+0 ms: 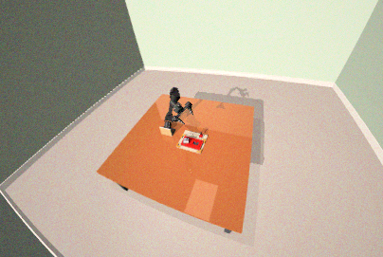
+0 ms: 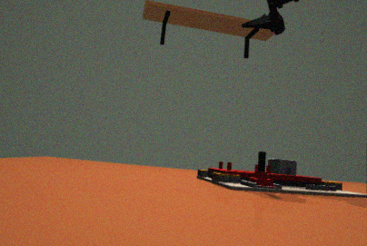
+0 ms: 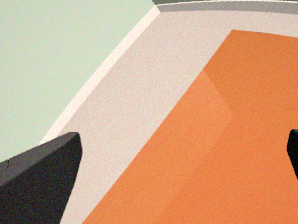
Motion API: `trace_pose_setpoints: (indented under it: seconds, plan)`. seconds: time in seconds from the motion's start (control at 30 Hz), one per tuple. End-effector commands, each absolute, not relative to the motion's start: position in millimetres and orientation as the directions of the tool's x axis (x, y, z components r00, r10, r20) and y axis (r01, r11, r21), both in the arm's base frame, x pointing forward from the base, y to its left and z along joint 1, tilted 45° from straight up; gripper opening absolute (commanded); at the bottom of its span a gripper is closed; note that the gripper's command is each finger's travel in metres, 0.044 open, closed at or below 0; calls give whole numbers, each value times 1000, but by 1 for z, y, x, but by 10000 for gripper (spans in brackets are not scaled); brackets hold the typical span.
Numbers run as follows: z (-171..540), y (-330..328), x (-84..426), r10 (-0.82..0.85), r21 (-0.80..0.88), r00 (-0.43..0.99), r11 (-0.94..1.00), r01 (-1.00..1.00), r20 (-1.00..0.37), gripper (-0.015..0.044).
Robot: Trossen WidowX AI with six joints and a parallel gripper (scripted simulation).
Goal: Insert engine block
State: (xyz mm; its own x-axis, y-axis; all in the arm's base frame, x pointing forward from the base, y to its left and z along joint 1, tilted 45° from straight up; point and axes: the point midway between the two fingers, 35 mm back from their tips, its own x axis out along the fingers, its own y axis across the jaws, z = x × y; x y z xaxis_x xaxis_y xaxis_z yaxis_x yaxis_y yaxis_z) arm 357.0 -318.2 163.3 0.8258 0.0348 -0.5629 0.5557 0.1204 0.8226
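Observation:
The red car body (image 1: 191, 147) (image 2: 307, 179) lies on the light tray (image 2: 318, 192) on the table. A grey block (image 1: 186, 140) (image 2: 282, 167), which looks like the engine block, stands upright on or in the body and rises above it. Its slot, the rib and how deep it sits cannot be made out. My gripper (image 1: 188, 119) (image 2: 238, 9) (image 3: 185, 134) is wide open with nothing between its fingers. It hangs in the air well above the car body, clear of it. The wrist view shows only table, floor and wall between the fingers.
A black post (image 2: 262, 162) with a red base stands at the tray's edge. Two short red pegs (image 2: 224, 165) rise from the body's far side. The arm's base stands beside the tray on the orange table (image 1: 142, 158) (image 3: 250, 150). A wooden shelf (image 2: 204, 20) hangs in the background.

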Motion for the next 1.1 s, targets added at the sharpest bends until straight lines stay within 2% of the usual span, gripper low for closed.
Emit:
trace_pose_setpoints:
  seconds: [0.0,0.5,1.07]
  plan:
    - [138,-303,358,90,778,781,212,591,-618,440]
    - [75,-247,349,282,638,600,553,536,-749,440]
    - [29,-174,321,499,574,326,794,198,-803,440]
